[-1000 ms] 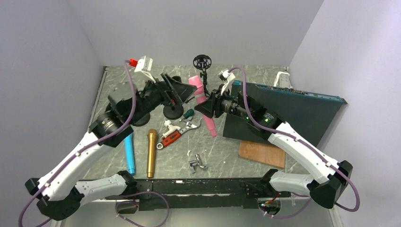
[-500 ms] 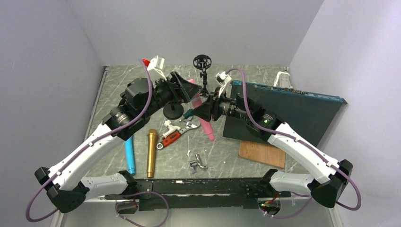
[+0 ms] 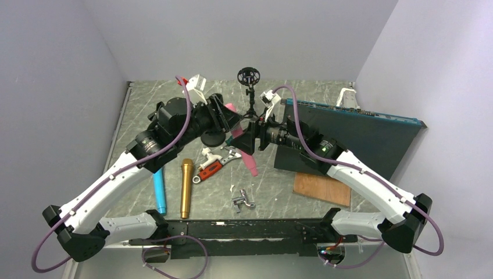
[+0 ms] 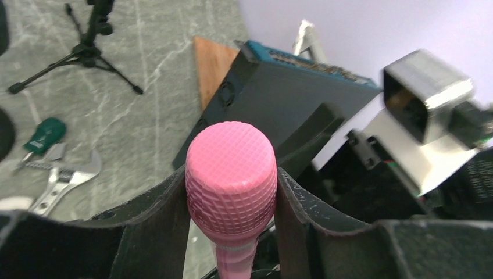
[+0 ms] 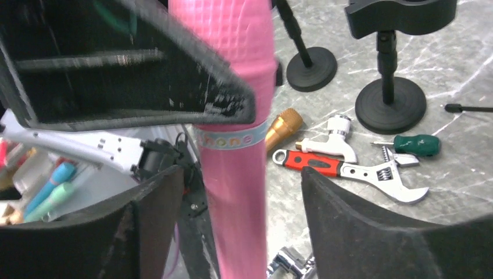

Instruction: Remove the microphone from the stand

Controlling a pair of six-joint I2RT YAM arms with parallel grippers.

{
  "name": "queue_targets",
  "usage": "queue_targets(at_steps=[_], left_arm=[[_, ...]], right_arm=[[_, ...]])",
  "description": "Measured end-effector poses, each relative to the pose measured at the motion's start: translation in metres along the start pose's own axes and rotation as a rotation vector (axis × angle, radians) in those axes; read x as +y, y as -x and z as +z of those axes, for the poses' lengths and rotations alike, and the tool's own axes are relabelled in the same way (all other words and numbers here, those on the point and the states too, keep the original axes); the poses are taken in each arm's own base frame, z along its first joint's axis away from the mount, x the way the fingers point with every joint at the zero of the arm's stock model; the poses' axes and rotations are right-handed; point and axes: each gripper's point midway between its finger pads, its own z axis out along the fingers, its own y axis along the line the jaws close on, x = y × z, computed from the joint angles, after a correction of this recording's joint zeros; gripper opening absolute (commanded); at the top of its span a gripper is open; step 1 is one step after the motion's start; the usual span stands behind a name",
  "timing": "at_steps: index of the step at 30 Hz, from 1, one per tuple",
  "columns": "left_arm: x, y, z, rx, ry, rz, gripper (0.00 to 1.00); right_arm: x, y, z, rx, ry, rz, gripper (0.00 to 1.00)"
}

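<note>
L claw (image 4: 231, 187) clamped tight, R claw (image 5: 237, 189) jaws parted; both face-to-face, close together

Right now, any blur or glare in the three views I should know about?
Top external: sharp, evenly lit, no glare on the table. Left wrist: pink microphone head crisp between the left fingers; silvery camera housing behind it is smeared. Right wrist: microphone's upper body close and soft; wrench and stand base read sharp.
</note>
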Motion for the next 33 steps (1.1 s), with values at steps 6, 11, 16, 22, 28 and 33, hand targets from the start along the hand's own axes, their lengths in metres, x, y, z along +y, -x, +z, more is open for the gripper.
queue_targets(at_steps=[6, 11, 16, 22, 28, 33], left_arm=[[0.041, -0.014, -0.025, 0.08, 0.162, 0.122, 0.0], [0.088, -0.019, -0.075, 0.137, 0.34, 0.222, 0.0], [0.14, -0.015, -0.133, 0.161, 0.577, 0.345, 0.0], [0.191, -0.013, -0.167, 0.273, 0.834, 0.455, 0.0], [0.258, -0.014, -0.164, 0.372, 1.064, 0.36, 0.0], [0.284, -0.028, -0.149, 0.38, 1.045, 0.278, 0.0]], right_arm=[[-0.012, 0.007, -0.004, -0.023, -0.078, -0.04, 0.92], [-0.02, 0.013, -0.011, -0.053, -0.137, -0.061, 0.92], [-0.025, 0.017, -0.014, -0.072, -0.17, -0.071, 0.92], [-0.03, 0.016, -0.015, -0.069, -0.195, -0.068, 0.91], [-0.033, 0.015, -0.015, -0.068, -0.21, -0.066, 0.91], [-0.039, 0.008, -0.016, -0.047, -0.234, -0.059, 0.91]])
